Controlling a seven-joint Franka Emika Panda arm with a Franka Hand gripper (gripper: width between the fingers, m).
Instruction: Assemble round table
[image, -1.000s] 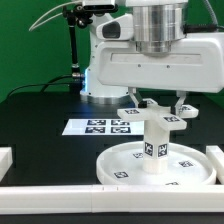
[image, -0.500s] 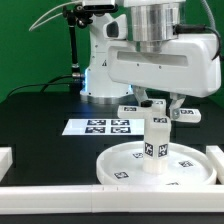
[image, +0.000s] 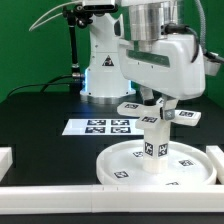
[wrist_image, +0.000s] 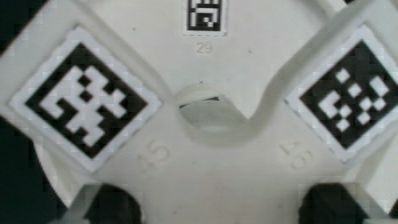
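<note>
Cross-shaped base piece (image: 160, 113) atop upright leg (image: 153, 145) on round disc (image: 130, 161), gripper (image: 160, 103) above (finger spread: closed on the piece), marker board (image: 100, 127) nearby.

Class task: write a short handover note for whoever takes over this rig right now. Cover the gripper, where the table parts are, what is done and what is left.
Gripper: down over the cross-shaped base piece, fingers at its sides; it is gripping the piece.
Parts: the round disc lies flat on the black table near the front rail. The leg stands upright at its centre. The base piece sits on top of the leg; the wrist view shows the notch between two of its arms.
Done: leg standing on disc, base placed on leg.
Left: probably fastening the base to the leg, then release.
</note>
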